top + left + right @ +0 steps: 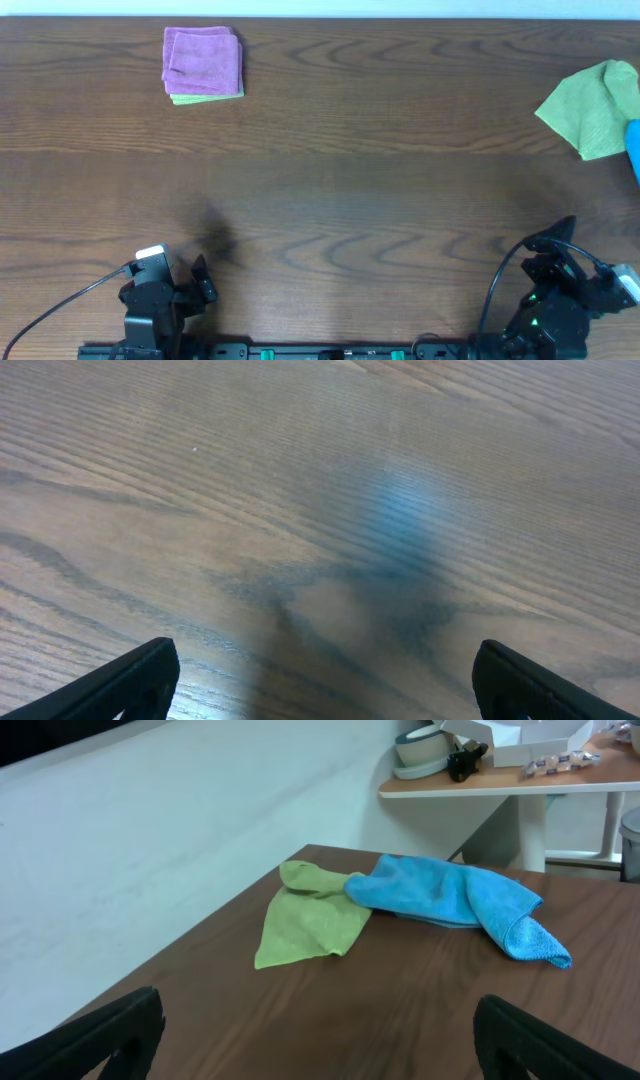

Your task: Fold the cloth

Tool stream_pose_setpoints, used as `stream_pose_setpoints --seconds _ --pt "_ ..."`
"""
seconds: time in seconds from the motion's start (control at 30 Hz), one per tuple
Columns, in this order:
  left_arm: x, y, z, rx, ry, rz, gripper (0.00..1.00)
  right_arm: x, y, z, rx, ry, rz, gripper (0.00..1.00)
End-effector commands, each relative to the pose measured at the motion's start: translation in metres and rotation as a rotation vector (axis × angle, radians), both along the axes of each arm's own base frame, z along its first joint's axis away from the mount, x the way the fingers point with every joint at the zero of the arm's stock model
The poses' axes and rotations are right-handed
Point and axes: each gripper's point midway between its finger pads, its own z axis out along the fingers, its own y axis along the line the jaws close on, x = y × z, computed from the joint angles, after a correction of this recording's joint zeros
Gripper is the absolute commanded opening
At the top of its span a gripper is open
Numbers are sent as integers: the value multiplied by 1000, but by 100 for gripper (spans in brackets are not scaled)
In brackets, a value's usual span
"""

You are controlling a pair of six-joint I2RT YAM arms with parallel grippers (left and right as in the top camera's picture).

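Observation:
A crumpled green cloth [594, 109] lies at the table's far right edge, with a blue cloth [633, 150] partly over it. In the right wrist view the green cloth [305, 915] and the blue cloth [455, 895] lie loose, well ahead of my right gripper [318, 1040], which is open and empty. My right gripper [560, 250] sits near the front right edge. My left gripper [195, 280] is at the front left, open and empty over bare wood [320, 680]. A folded purple cloth [203, 60] rests on a folded green one [205, 98] at the far left.
The wooden table [330, 170] spans the view. Beyond the table, the right wrist view shows a white wall [150, 840] and a side shelf [500, 780] holding small items.

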Motion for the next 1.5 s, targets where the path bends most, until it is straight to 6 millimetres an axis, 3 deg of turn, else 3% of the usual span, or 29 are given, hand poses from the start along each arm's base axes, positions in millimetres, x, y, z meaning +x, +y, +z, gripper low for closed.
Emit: stream_pose_setpoints --seconds 0.0,0.13,0.37,0.43,0.53,0.63,0.73,0.83,1.03,1.2,1.33,1.47 --pt "-9 2 -14 24 63 -12 95 -1 0 1 3 -13 -5 99" --pt "-9 2 -14 24 63 -12 95 -1 0 1 4 -12 -4 99" --pt "-9 2 -14 24 63 -12 95 20 31 -13 39 41 221 99" --pt "-9 2 -14 24 63 -12 95 30 55 -18 31 74 377 99" --pt "-9 2 -14 24 63 -12 95 37 112 -35 33 158 722 99" --pt "-9 2 -14 24 63 -12 95 29 135 -57 94 238 851 99" --pt "-9 2 -14 24 63 -12 95 21 134 -76 132 320 843 99" --pt "-9 2 -14 24 63 -12 95 18 118 -79 143 337 743 99" --pt "-9 2 -14 24 63 -12 95 20 112 -54 77 363 734 99" --pt "-9 2 -14 24 63 -12 95 35 123 -51 119 497 811 99" --pt "-9 2 -14 24 63 -12 95 51 115 -33 127 592 795 99" --pt "-9 2 -14 24 63 -12 95 64 101 -10 -43 691 829 99"
